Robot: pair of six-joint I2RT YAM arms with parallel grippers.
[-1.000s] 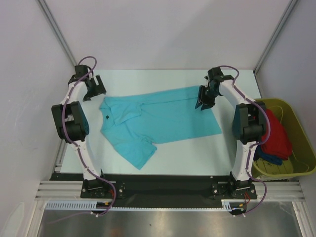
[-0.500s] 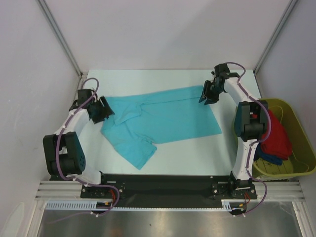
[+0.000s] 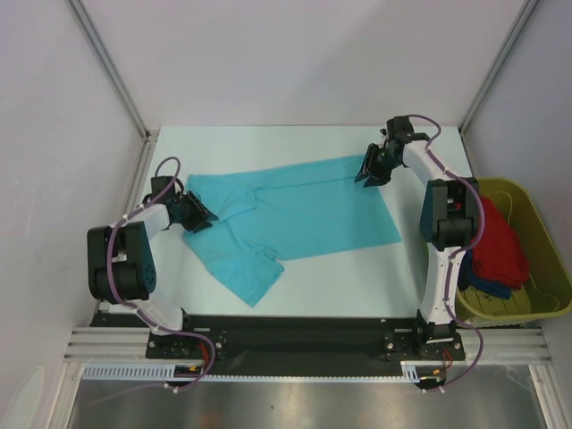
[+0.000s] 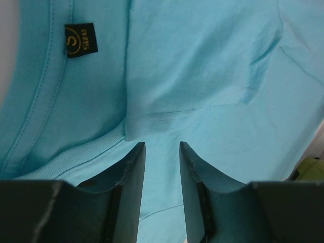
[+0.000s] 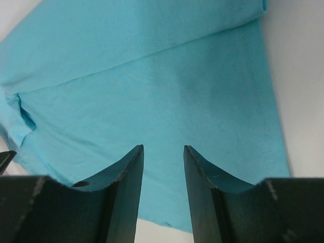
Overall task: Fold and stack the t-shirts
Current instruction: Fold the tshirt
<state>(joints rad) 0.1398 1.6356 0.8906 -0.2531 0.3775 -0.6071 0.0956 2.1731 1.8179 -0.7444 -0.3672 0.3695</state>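
A turquoise t-shirt (image 3: 304,210) lies on the white table with its far side folded over, collar to the left and hem to the right. My left gripper (image 3: 198,214) sits low at the collar end. In the left wrist view its jaws (image 4: 162,144) stand a narrow gap apart over the cloth, just below a folded sleeve hem, with the dark label (image 4: 79,40) at the upper left. My right gripper (image 3: 366,174) is at the shirt's far right corner. Its jaws (image 5: 163,147) are apart over the cloth (image 5: 152,76), near the hem edge. More t-shirts, red (image 3: 496,246) and dark blue (image 3: 483,288), lie in the tub.
An olive-green plastic tub (image 3: 536,223) stands off the table's right edge, beside the right arm. White walls with metal posts close in the left, back and right sides. A black rail runs along the table's near edge.
My left arm swung from the back left corner down to the shirt's collar end, and its jaws narrowed. The right gripper shifted slightly toward the back right; the shirt lies as before.
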